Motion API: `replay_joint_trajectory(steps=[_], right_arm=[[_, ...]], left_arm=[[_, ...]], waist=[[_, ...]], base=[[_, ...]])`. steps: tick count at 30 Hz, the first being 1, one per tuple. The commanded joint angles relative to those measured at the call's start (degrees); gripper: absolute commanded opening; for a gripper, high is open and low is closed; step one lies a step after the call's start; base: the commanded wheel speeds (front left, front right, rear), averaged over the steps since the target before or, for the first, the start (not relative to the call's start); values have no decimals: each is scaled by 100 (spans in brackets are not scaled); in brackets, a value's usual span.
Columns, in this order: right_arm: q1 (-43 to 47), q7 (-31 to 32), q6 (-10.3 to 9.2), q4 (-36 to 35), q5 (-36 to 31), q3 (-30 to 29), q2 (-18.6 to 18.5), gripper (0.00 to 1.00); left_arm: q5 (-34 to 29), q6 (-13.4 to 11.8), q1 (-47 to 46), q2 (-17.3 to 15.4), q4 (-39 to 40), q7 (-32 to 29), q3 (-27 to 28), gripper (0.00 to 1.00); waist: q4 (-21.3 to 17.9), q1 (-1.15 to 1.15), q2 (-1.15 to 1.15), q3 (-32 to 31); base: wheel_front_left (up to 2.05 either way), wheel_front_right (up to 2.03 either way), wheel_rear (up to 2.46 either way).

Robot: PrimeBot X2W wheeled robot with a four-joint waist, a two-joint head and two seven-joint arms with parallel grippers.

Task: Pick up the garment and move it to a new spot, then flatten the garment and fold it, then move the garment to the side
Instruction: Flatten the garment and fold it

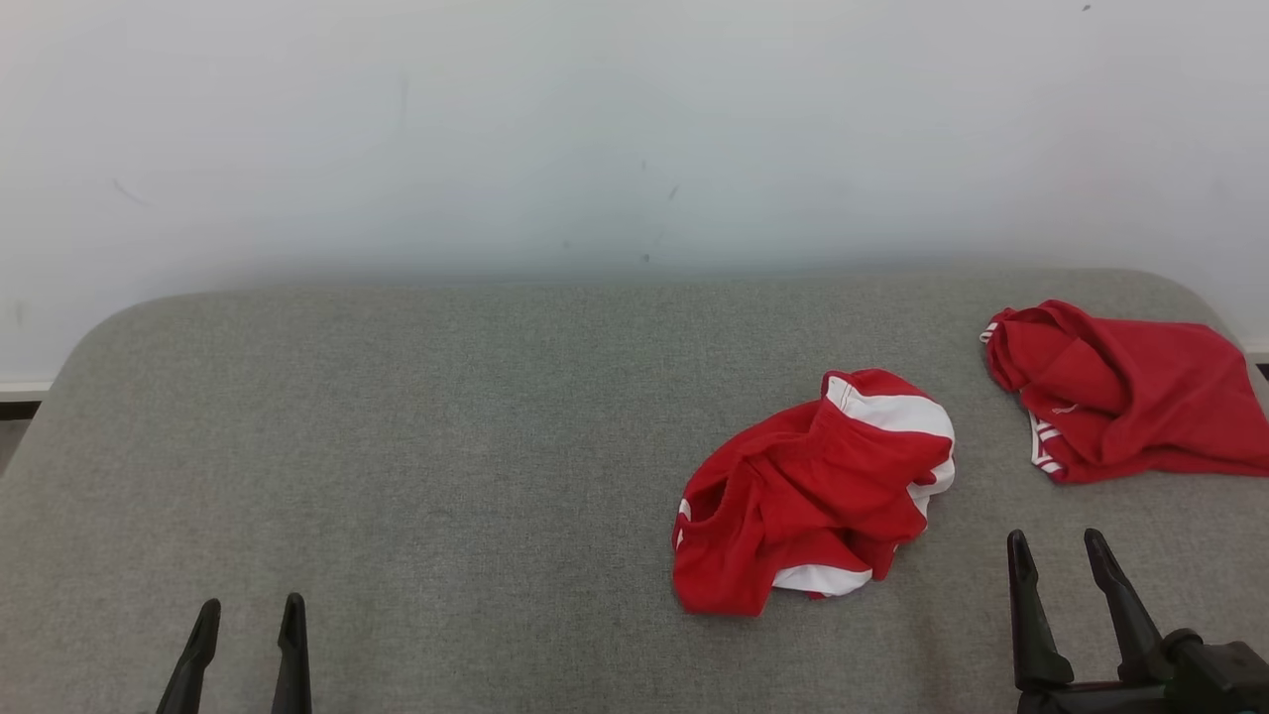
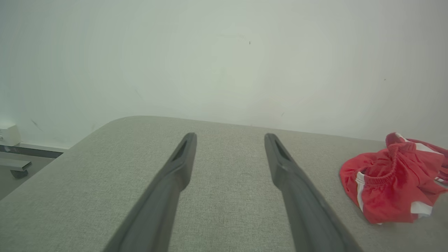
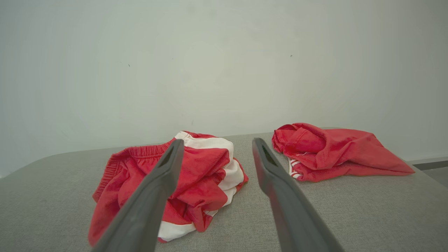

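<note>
Head view: the garment [image 1: 813, 491], red with white bands, lies crumpled on the table [image 1: 397, 446], right of centre. A second red piece [image 1: 1120, 397] lies apart from it at the far right edge. Nothing is lifted, spread or folded, so I judge the task is at its very start, and every step is left. The heap's long axis runs on a diagonal from near left to far right, with the white-banded end farthest from the robot. The left gripper [image 1: 252, 601] and the right gripper [image 1: 1055, 535] both hover at the near edge, jaws spread wide and holding nothing. The right one is nearer the heap.

Left wrist view: the left gripper [image 2: 230, 135] points across bare table, fingers wide apart and empty. The garment [image 2: 388, 182] sits well off to the right, its gathered elastic waistband turned towards this camera.

Right wrist view: the right gripper [image 3: 217, 140] is wide open and empty, aimed past the garment [image 3: 206, 175], which lies just beyond its fingers, to the left. The waistband is at the left and the white bands at the right. The second piece [image 3: 336, 150] is further right.
</note>
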State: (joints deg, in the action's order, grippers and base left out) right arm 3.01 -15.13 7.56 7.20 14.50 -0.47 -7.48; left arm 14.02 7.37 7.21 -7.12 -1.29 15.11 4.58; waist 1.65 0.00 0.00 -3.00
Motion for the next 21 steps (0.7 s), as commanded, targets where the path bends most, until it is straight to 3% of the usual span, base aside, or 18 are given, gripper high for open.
replay_joint_trajectory(steps=[1,14,21], right_arm=[[54,0,-13,8,-22,-13,3,100],[2,1,-13,22,31,4,-22,100],[-166,0,-13,90,64,96,4,100]], left_arm=[[45,-3,-28,-40,-15,2,-3,100],[203,2,-97,-261,-83,2,-231,100],[660,3,-1523,-925,-378,-259,-1112,100]], waist=[[2,0,0,-5],[-97,0,0,2],[-454,0,0,237]], base=[[0,0,0],[0,0,0],[0,0,0]])
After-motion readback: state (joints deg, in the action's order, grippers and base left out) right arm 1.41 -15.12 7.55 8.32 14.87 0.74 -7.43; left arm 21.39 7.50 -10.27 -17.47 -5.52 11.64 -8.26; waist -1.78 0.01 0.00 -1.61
